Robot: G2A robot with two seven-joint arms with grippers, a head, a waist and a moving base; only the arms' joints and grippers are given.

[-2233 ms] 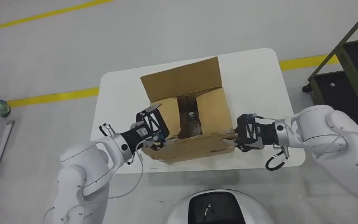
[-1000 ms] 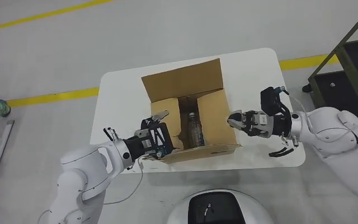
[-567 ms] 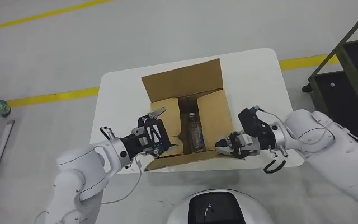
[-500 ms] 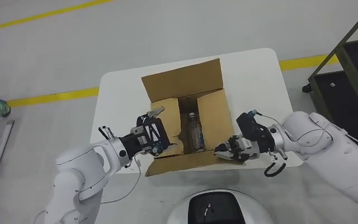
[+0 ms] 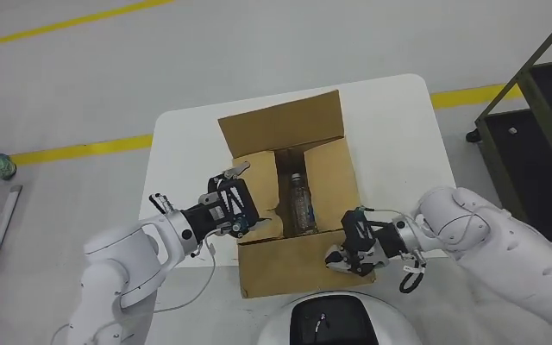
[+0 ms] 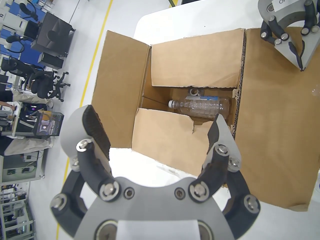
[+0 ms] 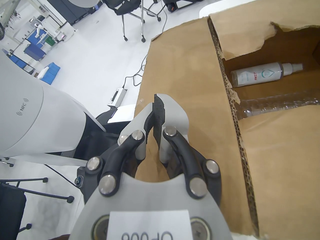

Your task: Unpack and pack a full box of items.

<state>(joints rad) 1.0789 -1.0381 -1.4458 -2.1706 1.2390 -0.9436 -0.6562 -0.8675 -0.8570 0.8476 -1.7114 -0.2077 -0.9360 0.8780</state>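
**Box open, front flap folded out**

The left hand (image 5: 246,200) hangs released, fingers spread wide, above the box's left inner flap, toward the left edge of the white counter (image 5: 388,112). The brown corrugated cardboard box (image 5: 285,129) sits mid-counter with its flaps open and its inner flaps ragged-edged. A clear ribbed plastic bottle (image 5: 299,203) lies on the box floor, with a white spray bottle (image 7: 260,74) beside it. The front flap (image 5: 289,267) folds out past the counter's front edge. The right hand (image 5: 338,257), clenched, rests its tips on that flap.
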